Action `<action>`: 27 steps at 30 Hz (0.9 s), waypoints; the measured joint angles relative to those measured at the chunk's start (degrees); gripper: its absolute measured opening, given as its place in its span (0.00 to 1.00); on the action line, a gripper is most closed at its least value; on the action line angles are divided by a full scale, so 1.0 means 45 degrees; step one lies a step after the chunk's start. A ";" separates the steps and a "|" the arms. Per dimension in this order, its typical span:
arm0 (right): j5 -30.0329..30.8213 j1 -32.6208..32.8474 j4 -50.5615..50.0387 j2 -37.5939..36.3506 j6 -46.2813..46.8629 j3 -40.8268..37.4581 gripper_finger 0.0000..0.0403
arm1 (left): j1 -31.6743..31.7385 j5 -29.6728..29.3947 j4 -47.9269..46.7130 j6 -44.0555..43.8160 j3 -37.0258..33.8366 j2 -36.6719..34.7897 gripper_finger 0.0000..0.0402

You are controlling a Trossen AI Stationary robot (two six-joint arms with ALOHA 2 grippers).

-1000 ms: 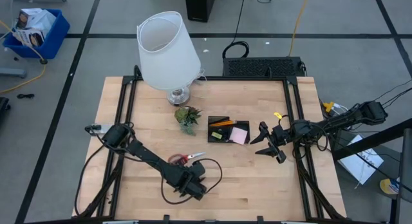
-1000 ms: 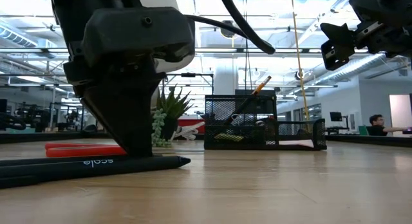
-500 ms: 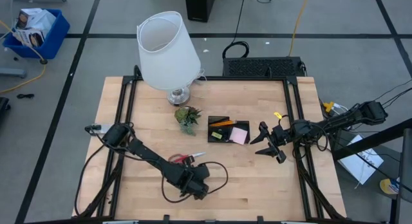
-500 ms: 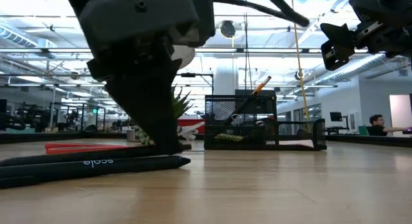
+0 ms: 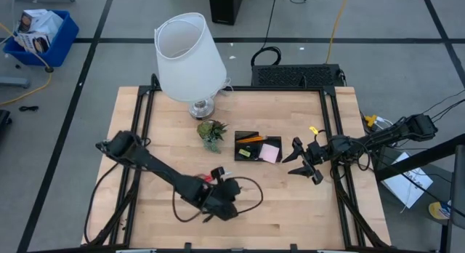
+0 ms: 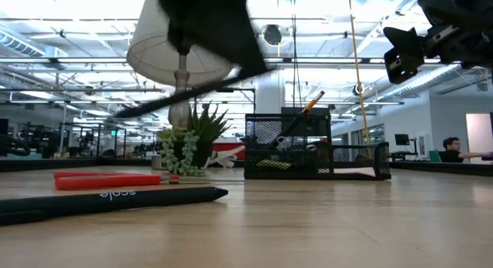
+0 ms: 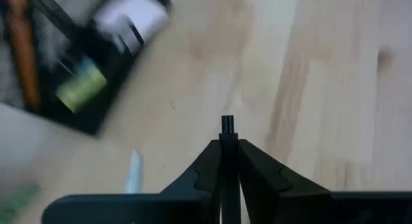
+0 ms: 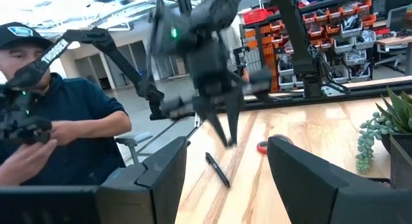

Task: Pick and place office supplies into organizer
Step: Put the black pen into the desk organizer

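Note:
My left gripper [image 5: 219, 186] [image 6: 231, 60] hangs above the table's near middle, shut on a thin black pen [image 6: 185, 95]. A second black pen [image 6: 108, 199] [image 8: 217, 168] lies flat on the wood. The red-handled scissors [image 6: 108, 179] lie behind it, partly hidden by my left arm in the high view. The black mesh organizer [image 5: 258, 147] [image 6: 316, 149] holds an orange pen [image 5: 251, 139], a pink sticky-note pad [image 5: 270, 153] and a yellow-green piece [image 7: 80, 89]. My right gripper [image 5: 298, 160] [image 8: 225, 185] waits open just right of the organizer, holding nothing. My left gripper pinches the black pen between its two fingers, which slant downward. A short end of the pen [image 7: 227, 124] pokes out past the fingertips. In the low view the pen is tilted and lifted clear of the table.
A white-shaded lamp [image 5: 187, 60] and a small green plant [image 5: 211, 132] stand at the far middle, left of the organizer. Bare wood lies along the near edge and at the right front. A person [image 8: 58, 121] sits beyond the table's right side.
My left gripper has risen from the table, rolling and tipping as it went, with its fingers staying shut. The black pen it holds has come up off the wood and now hangs tilted. The other black pen and the scissors have stayed in place.

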 joint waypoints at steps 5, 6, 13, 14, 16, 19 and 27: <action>0.0000 0.0004 -0.0045 0.0005 0.0000 0.0000 0.53 | 0.0638 -0.0787 0.0755 0.0855 0.0010 -0.0853 0.08; 0.0000 0.0005 -0.0041 0.0009 0.0005 0.0000 0.53 | 0.0851 -0.0782 0.0967 0.0977 0.0010 -0.1007 0.08; 0.0000 0.0000 -0.0038 0.0009 0.0002 0.0002 0.52 | 0.2475 -0.0441 0.2815 0.2891 0.0015 -0.1519 0.12; -0.0002 0.0002 -0.0042 0.0009 0.0003 0.0002 0.52 | 0.2720 -0.0384 0.2985 0.3105 0.0015 -0.1514 0.12; -0.0001 0.0001 -0.0046 0.0005 0.0000 0.0000 0.52 | 0.3235 0.0052 0.3385 0.3429 0.0015 -0.1514 0.10; -0.0003 0.0002 -0.0051 0.0004 0.0002 0.0002 0.53 | 0.4099 0.0968 0.3925 0.3927 0.0015 -0.1514 0.08; -0.0005 0.0001 -0.0056 0.0005 0.0004 0.0001 0.52 | 0.6366 0.4615 0.5610 0.5179 0.0015 -0.1509 0.12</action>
